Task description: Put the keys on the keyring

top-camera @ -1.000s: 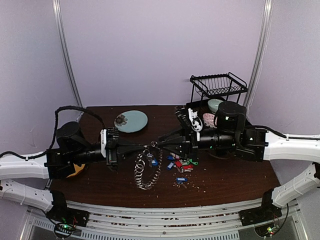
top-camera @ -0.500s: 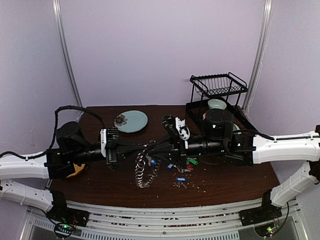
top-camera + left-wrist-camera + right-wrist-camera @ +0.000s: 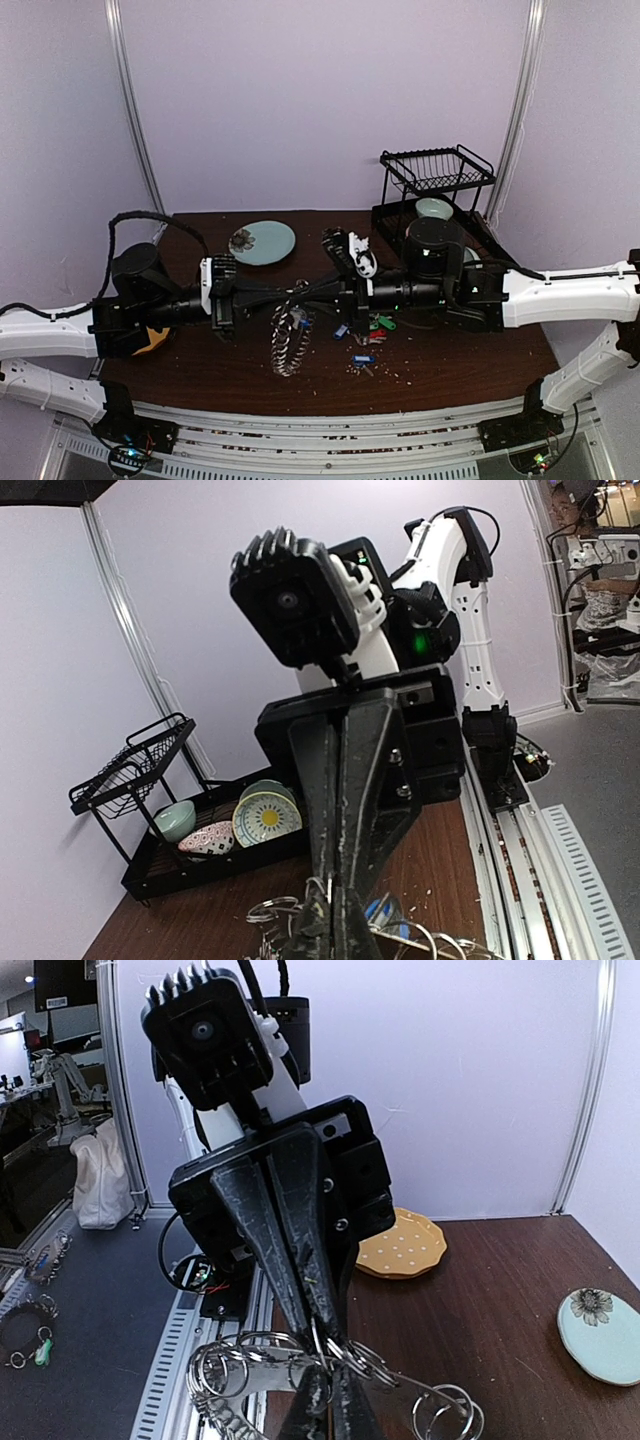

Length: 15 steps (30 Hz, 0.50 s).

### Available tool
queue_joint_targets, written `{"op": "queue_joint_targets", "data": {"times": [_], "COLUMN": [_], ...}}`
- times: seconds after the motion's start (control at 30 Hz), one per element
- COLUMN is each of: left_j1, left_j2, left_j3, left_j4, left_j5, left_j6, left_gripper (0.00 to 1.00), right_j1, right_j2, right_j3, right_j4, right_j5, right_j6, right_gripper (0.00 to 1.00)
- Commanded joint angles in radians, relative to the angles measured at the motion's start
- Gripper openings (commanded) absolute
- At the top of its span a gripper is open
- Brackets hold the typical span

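Observation:
The keyring (image 3: 288, 345), a wire ring fringed with small silver rings and keys, hangs above the table between my two grippers. My left gripper (image 3: 293, 293) is shut on its top from the left. My right gripper (image 3: 307, 291) is shut on the same spot from the right, tip to tip with the left. In the left wrist view my left gripper (image 3: 335, 930) pinches the wire beside the rings (image 3: 268, 912), with a blue tag (image 3: 378, 910) close by. In the right wrist view my right gripper (image 3: 330, 1400) grips the keyring (image 3: 240, 1360). Loose keys with red and green tags (image 3: 375, 323) and a blue one (image 3: 363, 359) lie on the table.
A teal plate (image 3: 265, 241) lies at the back left. A black dish rack (image 3: 432, 180) with bowls (image 3: 265, 817) stands at the back right. A yellow dotted plate (image 3: 405, 1245) sits under the left arm. Crumbs are scattered near the front edge.
My right arm has moved left, bringing its gripper up against the left gripper at the top of the keyring. The left arm has stayed in place and the hanging ring has shifted slightly.

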Motion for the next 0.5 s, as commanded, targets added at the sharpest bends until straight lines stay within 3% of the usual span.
{"op": "queue_joint_targets", "data": {"times": [0.0,0.47], "left_j1": [-0.005,-0.005], "left_j2": [-0.017,0.009], "left_j3": [0.014,0.038], "left_j4": [0.072,0.041], "left_j5": [0.002,-0.028], "left_j6": [0.012,-0.021], "left_gripper": [0.0,0.0], "right_j1": [0.006,0.005], "right_j2": [0.003,-0.075], "right_j3": [0.043,0.076], "right_j4": [0.013,-0.232], "right_j5": [-0.002,0.126], "right_j6": [0.01,-0.02], "right_gripper": [0.0,0.0]}}
